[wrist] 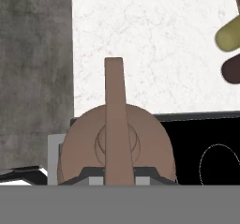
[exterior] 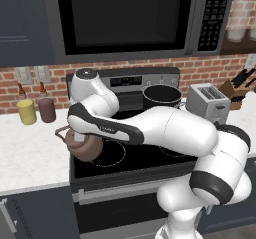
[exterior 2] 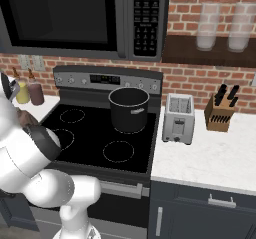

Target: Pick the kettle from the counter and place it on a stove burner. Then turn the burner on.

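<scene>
One kettle in closed claw, over cooktop's left edge

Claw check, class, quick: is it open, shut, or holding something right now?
Claw: shut on the kettle, gripping its handle, with the kettle at the cooktop's edge beside the counter.

My left base camera looks forward and down over my white arm at the glossy black glass cooktop; my right base camera shares that cooktop from the other side. My hand camera stares down, very close, onto the squat brown-copper kettle.
</scene>
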